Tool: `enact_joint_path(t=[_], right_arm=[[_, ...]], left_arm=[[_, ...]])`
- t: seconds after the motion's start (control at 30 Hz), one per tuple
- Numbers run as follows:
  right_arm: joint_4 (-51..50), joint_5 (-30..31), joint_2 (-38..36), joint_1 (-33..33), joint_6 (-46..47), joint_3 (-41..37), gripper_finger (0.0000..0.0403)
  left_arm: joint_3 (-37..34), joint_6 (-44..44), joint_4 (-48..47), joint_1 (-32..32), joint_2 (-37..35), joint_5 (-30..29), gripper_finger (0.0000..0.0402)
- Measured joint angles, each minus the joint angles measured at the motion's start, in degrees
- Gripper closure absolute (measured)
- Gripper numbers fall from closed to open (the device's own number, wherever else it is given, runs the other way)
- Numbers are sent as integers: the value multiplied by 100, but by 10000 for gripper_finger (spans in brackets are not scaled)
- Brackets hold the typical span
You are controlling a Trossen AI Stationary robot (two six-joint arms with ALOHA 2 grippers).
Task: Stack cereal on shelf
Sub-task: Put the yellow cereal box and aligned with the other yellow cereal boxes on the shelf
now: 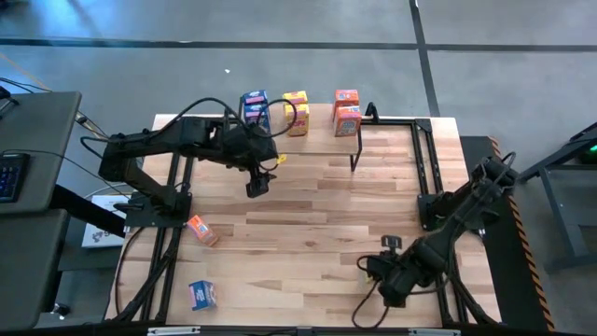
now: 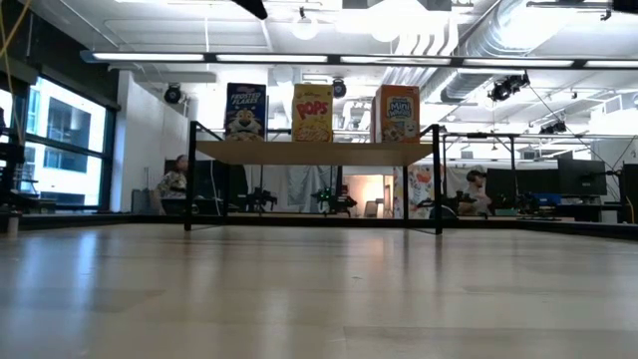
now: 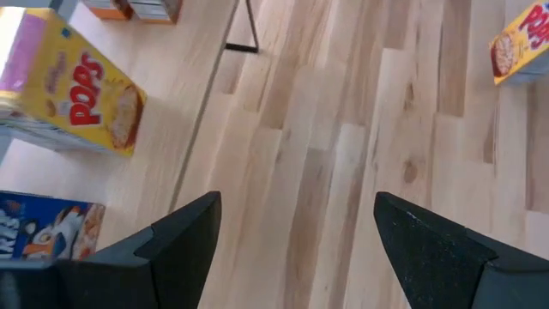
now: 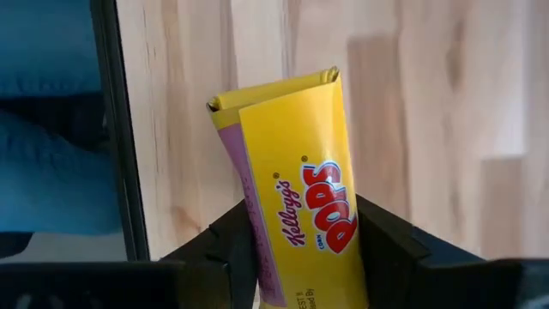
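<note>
The shelf stands at the table's far side, on thin black legs. On its wooden top stand blue, yellow and orange cereal boxes. My left gripper hovers open just in front of the shelf, over bare table, with nothing between its fingers. My right gripper is near the table's front right and is shut on a yellow cereal box. An orange box and a blue box lie on the table at the near left. My right gripper pinches the yellow box between its two fingers, which lie on its two broad faces. The fingers slant steeply down from above. The box reaches on past them with its flap end free. Whether that end is clear of the table, I cannot tell.
Black frame rails run along the table's right and left sides. Another yellow box shows at the edge of the left wrist view. Bare wood fills the table's middle. A person sits in the room behind.
</note>
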Motion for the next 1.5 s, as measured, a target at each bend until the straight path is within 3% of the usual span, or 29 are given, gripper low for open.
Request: enact_joint_path(t=[0.5, 0.9, 1.4, 1.5], right_arm=[[-381, 187, -4, -1237, -1826, 1164, 256], [-658, 178, -2, -1942, -2786, 1709, 256], [-877, 119, -2, -2388, -3622, 1847, 256], [-873, 123, -2, -2493, -3831, 1847, 256]], left_arm=[[0, -7, 19, -491, 16, -707, 103], [-13, -1, 326, -661, 14, -749, 103], [-1683, 95, 1901, -733, -100, -749, 103], [-2067, 237, 2589, -805, -183, -744, 103]])
